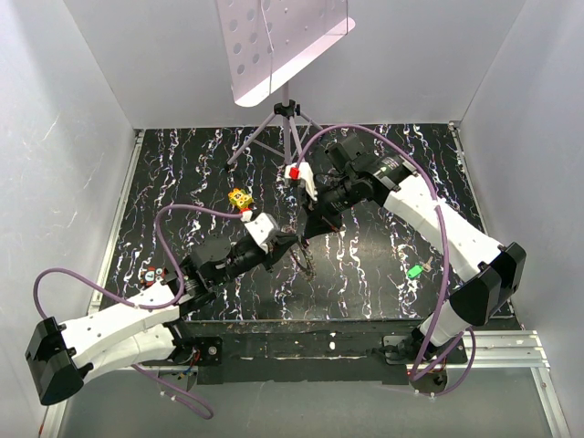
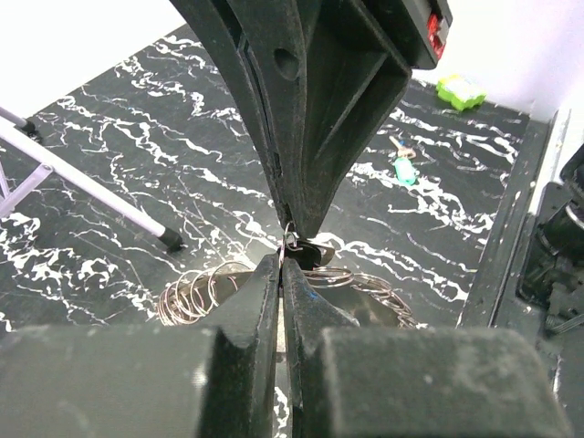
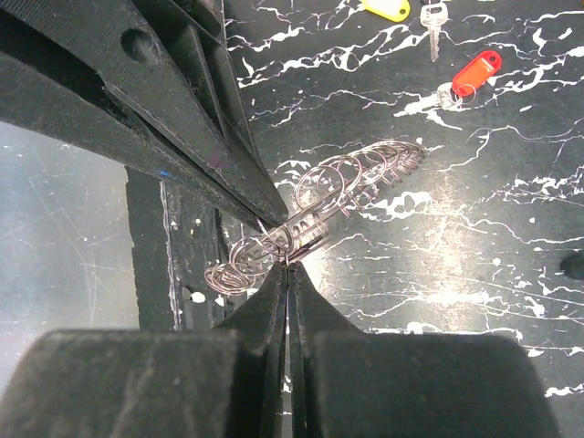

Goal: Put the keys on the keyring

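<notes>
My arms reach inward, left gripper (image 2: 282,259) and right gripper (image 3: 287,265) tip to tip, both pinched narrow on the grey-brown looped-wire metal keyring (image 3: 351,178). Only the right wrist view shows the red-headed key (image 3: 474,71). The left wrist view shows the green-headed key (image 2: 404,171).

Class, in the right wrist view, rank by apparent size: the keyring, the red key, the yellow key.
Largest first:
keyring
red key
yellow key: cropped by the frame edge, so its place below red is unsure.
</notes>
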`<action>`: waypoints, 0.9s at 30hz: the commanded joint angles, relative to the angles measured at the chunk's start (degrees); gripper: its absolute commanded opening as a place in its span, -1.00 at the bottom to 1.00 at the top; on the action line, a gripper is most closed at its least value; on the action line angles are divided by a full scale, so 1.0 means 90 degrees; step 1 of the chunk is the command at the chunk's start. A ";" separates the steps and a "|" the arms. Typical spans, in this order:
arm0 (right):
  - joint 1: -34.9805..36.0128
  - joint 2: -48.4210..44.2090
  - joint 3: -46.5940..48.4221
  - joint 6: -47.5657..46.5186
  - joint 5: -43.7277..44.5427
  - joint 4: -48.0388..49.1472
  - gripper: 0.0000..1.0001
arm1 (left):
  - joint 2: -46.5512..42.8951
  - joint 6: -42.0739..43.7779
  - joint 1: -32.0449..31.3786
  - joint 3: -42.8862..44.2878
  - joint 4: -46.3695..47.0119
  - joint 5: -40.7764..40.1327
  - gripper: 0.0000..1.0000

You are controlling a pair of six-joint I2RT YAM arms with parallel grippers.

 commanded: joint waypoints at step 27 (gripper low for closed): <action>-0.0702 -0.0637 -0.0193 0.0040 -0.2223 -0.0277 -0.88 | -0.0307 -0.1531 -0.0014 -0.0800 0.2682 0.0242 -1.00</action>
